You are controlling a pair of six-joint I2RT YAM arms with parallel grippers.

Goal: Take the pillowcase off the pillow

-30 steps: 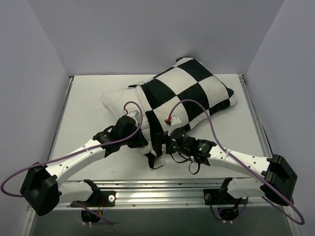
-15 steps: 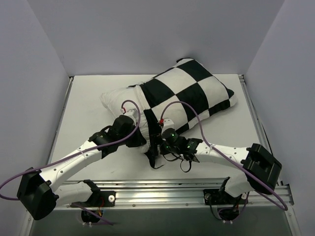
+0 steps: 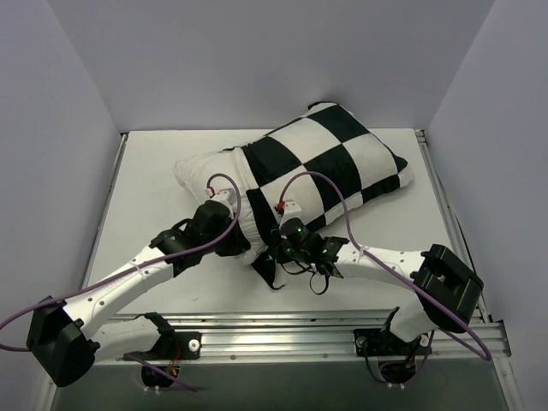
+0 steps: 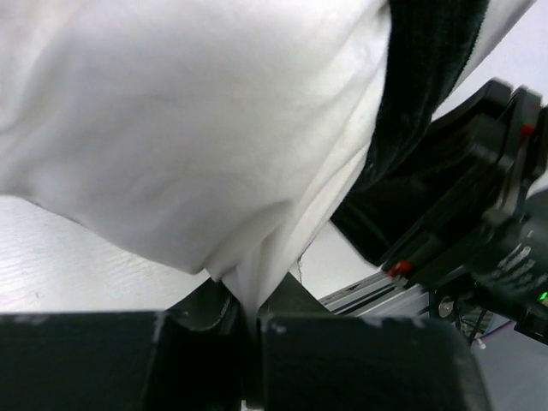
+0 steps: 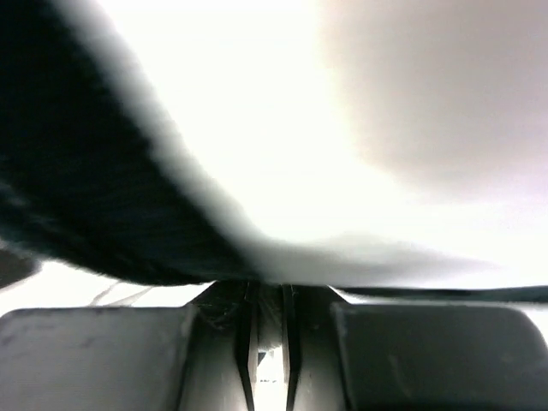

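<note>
White cloth at the near edge of the pillow (image 3: pixel 205 171) is pinched tight in the closed left gripper (image 4: pixel 250 317). The checked pillowcase (image 3: pixel 334 167) is nipped at its open edge, just beside that near edge, by the right gripper (image 5: pixel 267 317), whose jaws are almost closed on it. In the last second the right gripper has been slid closer to the left one. Most of the pillow is still covered, so little seems to have been pulled off.

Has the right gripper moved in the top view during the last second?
Yes. The right gripper has shifted left, away from the table's right edge, while closing on the pillowcase.
</note>
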